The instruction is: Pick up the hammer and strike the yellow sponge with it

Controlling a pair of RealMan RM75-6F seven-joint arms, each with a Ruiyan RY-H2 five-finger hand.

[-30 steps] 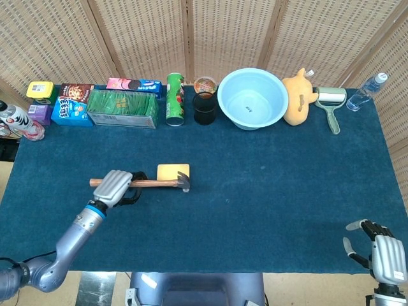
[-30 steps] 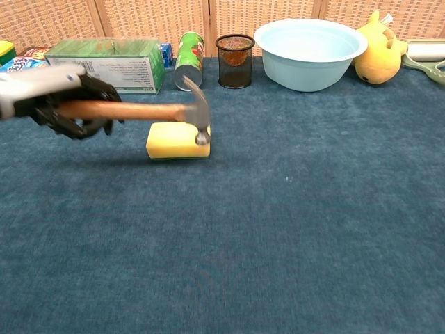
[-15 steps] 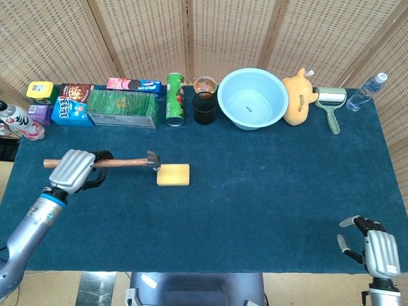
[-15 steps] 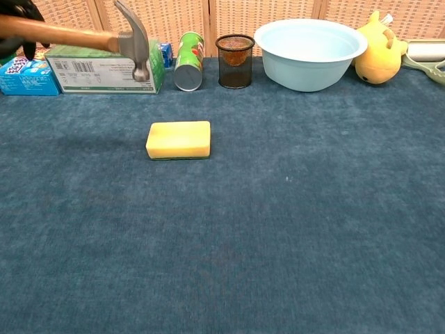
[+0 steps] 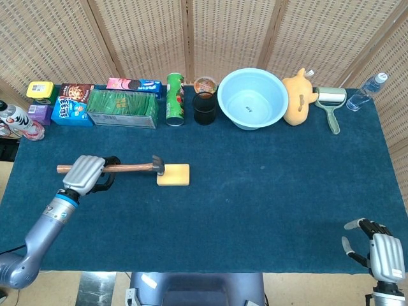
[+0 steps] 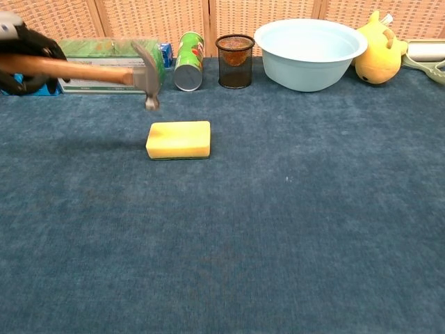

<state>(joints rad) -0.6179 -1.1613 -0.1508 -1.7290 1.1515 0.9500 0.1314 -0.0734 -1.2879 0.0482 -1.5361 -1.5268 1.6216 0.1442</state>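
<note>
Writing: the green box [image 5: 122, 108] at the table's far edge carries a barcode label on its front in the chest view; the print is too small to read. The blue snack box [image 5: 64, 110] and the blue cookie pack [image 5: 134, 84] beside it show printed lettering, not legible. The green canister [image 5: 174, 98] lies on its side; its branding cannot be made out.

Hidden or cut off: left hand [image 5: 85, 175] sits at the frame's left edge in the chest view, only dark fingers [image 6: 28, 49] showing, wrapped around the wooden handle. Right hand [image 5: 380, 252] shows at the lower right corner of the head view, off the table's [image 5: 268, 204] near edge, partly cropped, fingers apart and holding nothing. The hammer's head is motion-blurred in the chest view.

Task items: hammer [image 5: 121, 167] held roughly level by the left hand, head above the cloth and just left of the yellow sponge [image 5: 173, 174], apart from it in the chest view. Sponge lies flat on the blue cloth.

Containers: light blue bowl [image 5: 252, 98], nothing seen inside but a small mark on its bottom. Black mesh cup [image 5: 204, 108] with something orange-brown showing at its top. Clear bottle [image 5: 366, 91] standing at far right. Yellow plush toy [image 5: 298, 95] and lint roller [image 5: 331, 102] just right of the bowl.
</note>
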